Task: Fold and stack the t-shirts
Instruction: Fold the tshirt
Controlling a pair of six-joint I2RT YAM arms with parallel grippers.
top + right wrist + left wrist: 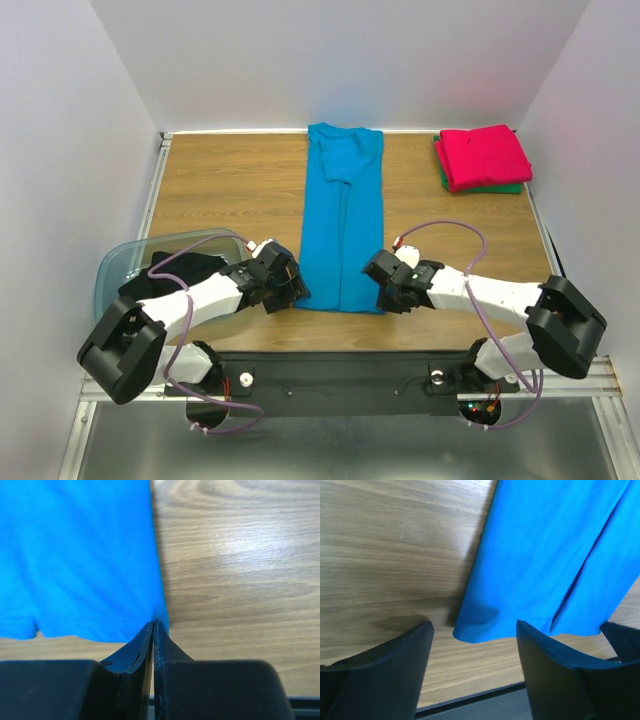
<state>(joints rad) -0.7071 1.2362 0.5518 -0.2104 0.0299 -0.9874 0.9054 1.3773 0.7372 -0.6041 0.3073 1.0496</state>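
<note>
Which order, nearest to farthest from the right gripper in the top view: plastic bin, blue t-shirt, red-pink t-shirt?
1. blue t-shirt, table centre, its near hem corner right at the right gripper.
2. red-pink t-shirt, folded, far right corner.
3. plastic bin, across at the left edge.

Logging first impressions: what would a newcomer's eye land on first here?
The bright blue t-shirt, a long folded strip down the middle of the table. Left fingers open at its near left corner, right fingers shut at its near right. A red-pink t-shirt sits folded on a green one, far right.
</note>
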